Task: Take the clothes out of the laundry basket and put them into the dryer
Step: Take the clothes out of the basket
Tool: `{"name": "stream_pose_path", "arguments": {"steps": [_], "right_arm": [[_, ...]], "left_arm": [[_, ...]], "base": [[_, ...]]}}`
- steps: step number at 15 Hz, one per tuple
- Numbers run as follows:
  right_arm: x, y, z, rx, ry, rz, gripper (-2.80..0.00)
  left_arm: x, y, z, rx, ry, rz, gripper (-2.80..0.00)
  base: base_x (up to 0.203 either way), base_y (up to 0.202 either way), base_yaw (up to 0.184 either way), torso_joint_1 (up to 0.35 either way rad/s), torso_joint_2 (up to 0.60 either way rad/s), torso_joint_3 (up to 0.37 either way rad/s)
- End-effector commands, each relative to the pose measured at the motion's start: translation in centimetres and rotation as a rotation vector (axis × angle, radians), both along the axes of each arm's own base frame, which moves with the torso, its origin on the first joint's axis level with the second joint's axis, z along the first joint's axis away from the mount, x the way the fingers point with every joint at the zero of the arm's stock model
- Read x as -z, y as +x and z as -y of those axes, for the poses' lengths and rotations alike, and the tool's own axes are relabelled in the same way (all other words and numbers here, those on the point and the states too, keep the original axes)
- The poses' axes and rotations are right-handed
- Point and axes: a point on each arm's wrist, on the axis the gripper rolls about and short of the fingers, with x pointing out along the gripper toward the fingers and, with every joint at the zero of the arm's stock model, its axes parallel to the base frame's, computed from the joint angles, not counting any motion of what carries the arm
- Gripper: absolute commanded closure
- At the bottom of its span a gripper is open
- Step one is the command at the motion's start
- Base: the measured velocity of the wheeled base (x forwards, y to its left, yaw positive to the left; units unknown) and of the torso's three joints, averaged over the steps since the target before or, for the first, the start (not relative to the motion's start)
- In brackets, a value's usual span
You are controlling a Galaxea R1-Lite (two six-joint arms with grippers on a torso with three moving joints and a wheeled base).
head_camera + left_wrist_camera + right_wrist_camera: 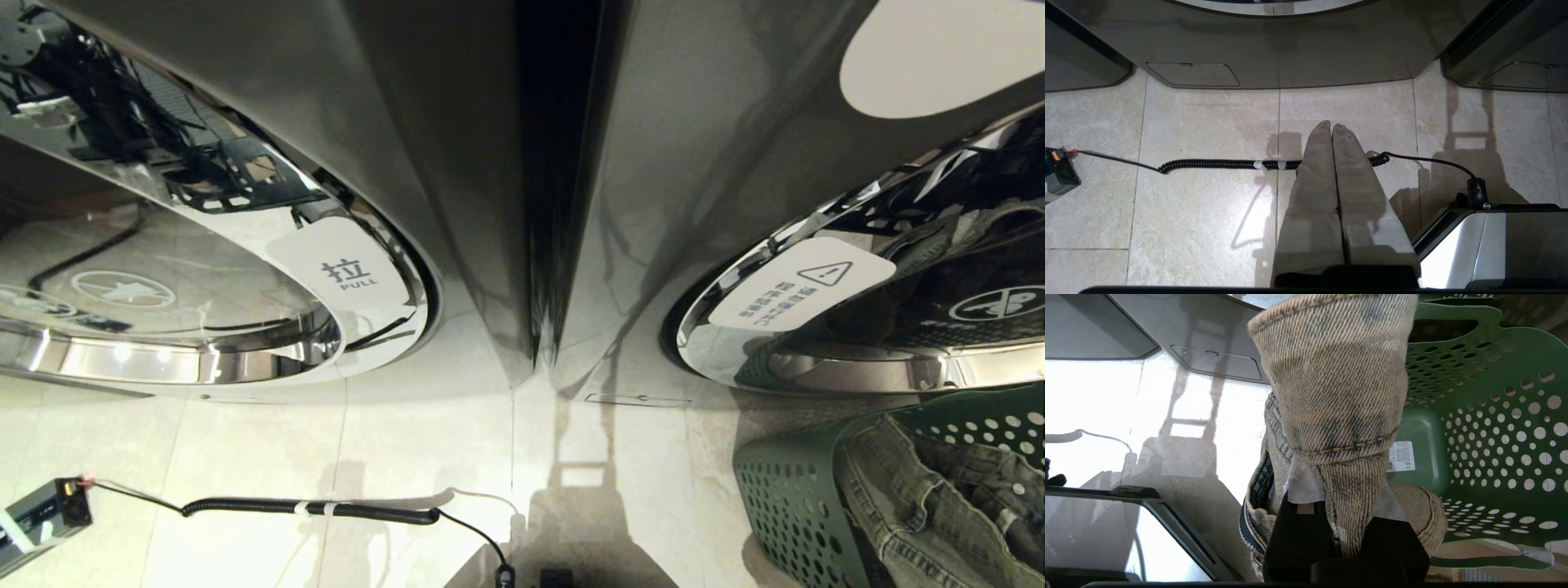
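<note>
Washed-out blue jeans [1335, 396] hang from my right gripper [1345, 490], which is shut on a fold of the denim above the green perforated laundry basket [1474, 428]. The basket's bare bottom carries a white label. In the head view the basket [784, 498] stands at the lower right with the jeans [922, 506] draped over its rim; neither gripper shows there. Two front-loading machines stand side by side, one round door marked PULL [351, 273], the other with a warning label [804, 282]. I cannot tell which is the dryer. My left gripper [1331, 126] hangs shut and empty over the floor.
A coiled black cable [326, 508] runs across the tiled floor from a small grey box [41, 514] to my base [1494, 245]. A dark narrow gap [555, 163] separates the two machines. Pale floor tiles lie between the machines and my base.
</note>
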Motion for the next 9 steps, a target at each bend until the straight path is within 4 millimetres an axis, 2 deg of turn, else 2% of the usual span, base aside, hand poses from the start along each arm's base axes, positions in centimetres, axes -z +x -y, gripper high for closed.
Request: {"name": "stream_pose_path", "arguments": {"steps": [1,9], "right_arm": [[0.03,0.01,0.0,0.0,0.0,-0.001,0.0],[0.01,0.01,0.0,-0.001,-0.009,0.0,0.0]], "left_arm": [[0.0,-0.01,0.01,0.002,0.003,0.002,0.0],[0.0,-0.01,0.0,-0.002,-0.007,0.002,0.0]], "base": [[0.0,0.0,0.0,0.0,0.0,0.0],[0.0,0.0,0.0,0.0,0.0,0.0]]}}
